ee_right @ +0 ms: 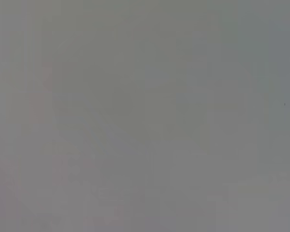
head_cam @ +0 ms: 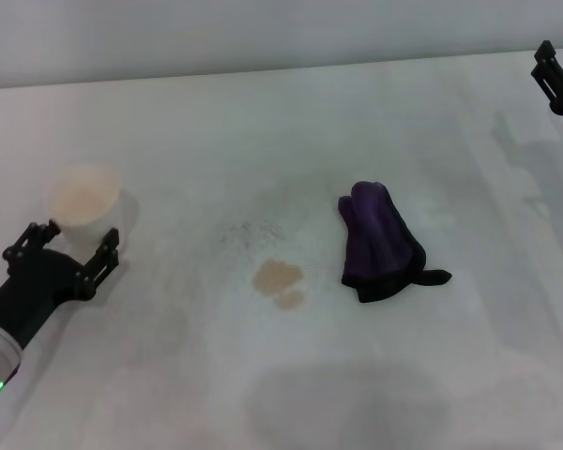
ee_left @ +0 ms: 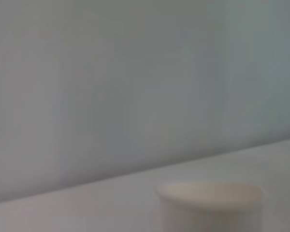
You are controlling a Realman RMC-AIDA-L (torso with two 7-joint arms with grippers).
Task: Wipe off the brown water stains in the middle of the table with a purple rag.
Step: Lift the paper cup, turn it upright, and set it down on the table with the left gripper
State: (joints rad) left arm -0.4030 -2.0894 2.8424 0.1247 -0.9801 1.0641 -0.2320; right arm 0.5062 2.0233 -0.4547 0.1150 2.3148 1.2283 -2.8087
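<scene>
The purple rag (head_cam: 380, 242) lies bunched on the white table (head_cam: 216, 122), right of centre, with its black tail pointing right. The brown water stains (head_cam: 280, 277) are two tan blotches just left of the rag, the larger above the smaller; they are apart from the rag. My left gripper (head_cam: 70, 244) is low at the near left, far from the rag, its fingers closed on a white paper cup (head_cam: 83, 199). My right gripper (head_cam: 555, 80) is at the far right edge, partly cut off, well away from the rag.
The paper cup also shows close up in the left wrist view (ee_left: 210, 203). A faint grey speckled smudge (head_cam: 249, 232) lies just beyond the stains. The right wrist view shows only a plain grey surface.
</scene>
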